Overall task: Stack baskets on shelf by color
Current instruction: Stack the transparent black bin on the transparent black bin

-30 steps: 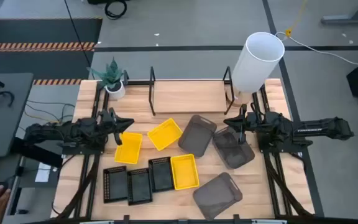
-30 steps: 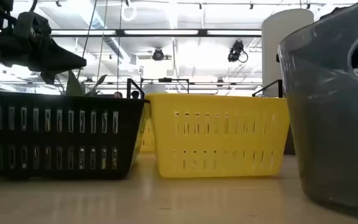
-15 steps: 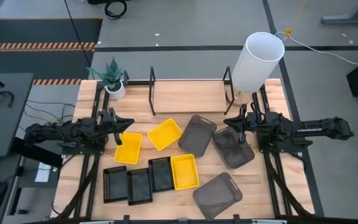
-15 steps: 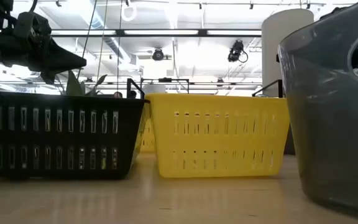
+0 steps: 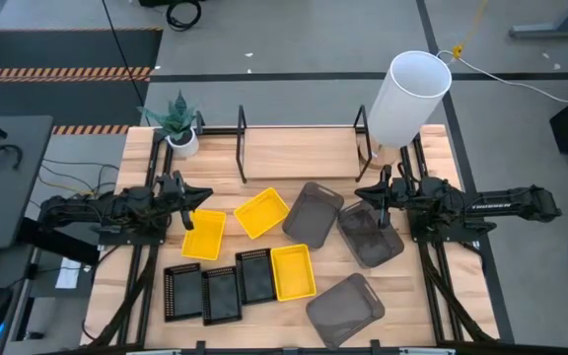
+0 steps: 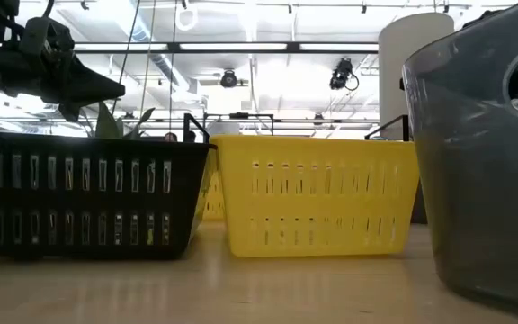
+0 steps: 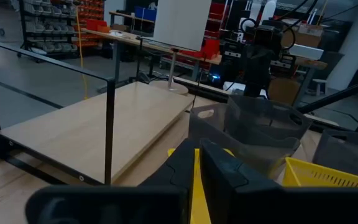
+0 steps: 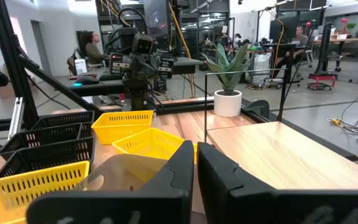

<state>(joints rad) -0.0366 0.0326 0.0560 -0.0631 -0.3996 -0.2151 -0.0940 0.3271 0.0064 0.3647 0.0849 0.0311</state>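
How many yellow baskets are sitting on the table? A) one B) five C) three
C: the high view shows three yellow baskets, one by the left gripper at, one tilted nearer the shelf at, and one beside the black baskets at.

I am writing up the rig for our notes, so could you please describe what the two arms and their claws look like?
Both arms are dark, almost black, built of chunky jointed segments. The right arm carries pale lettering along its forearm, too small to read. The left arm shows no marking I can make out. Each ends in a claw, left claw and right claw, with two flat, tapering black fingers.
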